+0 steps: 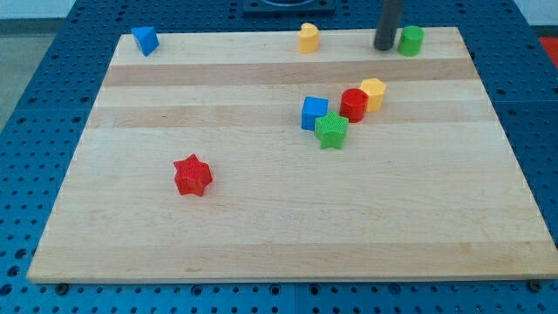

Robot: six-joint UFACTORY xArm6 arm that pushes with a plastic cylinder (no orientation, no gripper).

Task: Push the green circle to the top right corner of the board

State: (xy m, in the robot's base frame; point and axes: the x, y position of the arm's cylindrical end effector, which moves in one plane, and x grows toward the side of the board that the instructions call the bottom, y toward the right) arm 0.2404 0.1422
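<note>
Since our rod has no jaws to open or close, our tip sits just left of the green circle, near the board's top edge. We'd nudge gently rightward, staying centered so it doesn't slip off.

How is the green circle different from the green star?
The green circle is round; the green star has points. The green circle sits alone at the view's top edge, just right of my tip; the green star sits mid-board, touching the blue cube. Both are green.
</note>
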